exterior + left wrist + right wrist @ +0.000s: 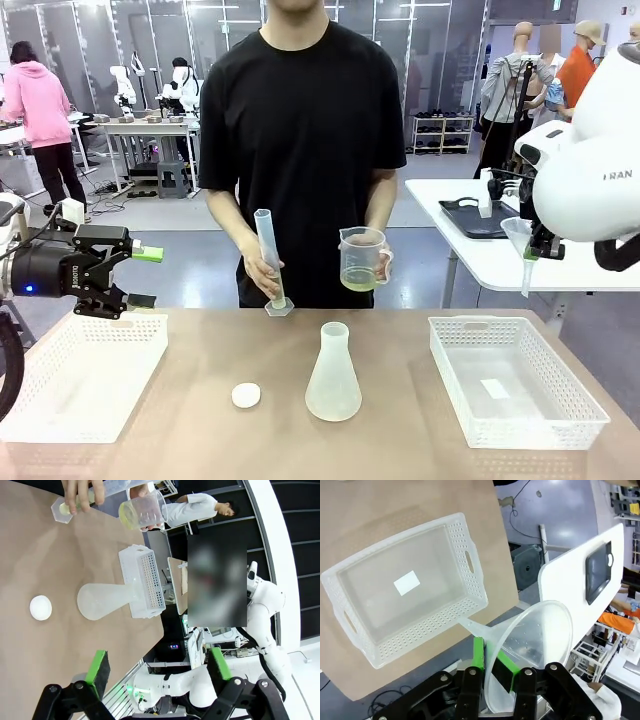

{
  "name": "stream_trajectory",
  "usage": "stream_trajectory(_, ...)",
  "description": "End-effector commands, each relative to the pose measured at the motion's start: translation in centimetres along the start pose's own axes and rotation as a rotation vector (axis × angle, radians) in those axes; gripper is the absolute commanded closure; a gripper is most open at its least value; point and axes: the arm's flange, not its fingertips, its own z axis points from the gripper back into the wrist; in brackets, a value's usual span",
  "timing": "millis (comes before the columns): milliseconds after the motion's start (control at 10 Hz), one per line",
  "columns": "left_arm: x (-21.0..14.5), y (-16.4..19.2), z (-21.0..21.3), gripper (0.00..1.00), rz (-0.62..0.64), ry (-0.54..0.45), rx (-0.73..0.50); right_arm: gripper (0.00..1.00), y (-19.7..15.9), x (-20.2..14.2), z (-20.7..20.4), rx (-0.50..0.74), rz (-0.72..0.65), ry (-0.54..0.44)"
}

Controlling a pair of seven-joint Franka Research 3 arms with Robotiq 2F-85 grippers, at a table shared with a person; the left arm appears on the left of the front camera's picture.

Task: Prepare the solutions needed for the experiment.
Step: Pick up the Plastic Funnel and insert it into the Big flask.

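Across the table, a person's hand steadies a tall graduated cylinder (pixel 268 255) (pixel 67 505) tilted on the tabletop. The other hand holds up a clear beaker (pixel 362 258) (pixel 144 511) with a shallow layer of pale yellow solution (pixel 359 281). A translucent conical flask (pixel 333 375) (pixel 102 600) stands mid-table; I see no liquid in it. A white round cap (pixel 246 395) (pixel 40 607) lies to its left. My left gripper (pixel 146 276) (pixel 159 664) hangs open over the left basket. At the right, my right gripper (pixel 537 246) (pixel 492 664) is shut on a clear funnel (pixel 519 236) (pixel 535 650).
A white perforated basket (pixel 60 405) sits at the table's left and another (pixel 575 405) (pixel 465 597) (pixel 150 582) at its right. Behind on the right, a white side table (pixel 480 255) carries a black tray (pixel 470 218).
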Motion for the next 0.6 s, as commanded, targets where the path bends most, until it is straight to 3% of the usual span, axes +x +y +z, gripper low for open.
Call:
stream_trajectory(0,0.0,-0.3,-0.2,0.0,0.013,-0.009,-0.026,1.0,1.0,0.1,-1.2,-0.049,-0.072,-0.021)
stream_trajectory(100,0.0,-0.3,-0.2,0.0,0.013,-0.009,-0.026,1.0,0.0,0.0,0.0,0.0,0.0,0.0)
stream_trajectory(500,0.0,-0.3,-0.2,0.0,0.013,-0.009,-0.026,1.0,0.0,0.0,0.0,0.0,0.0,0.0)
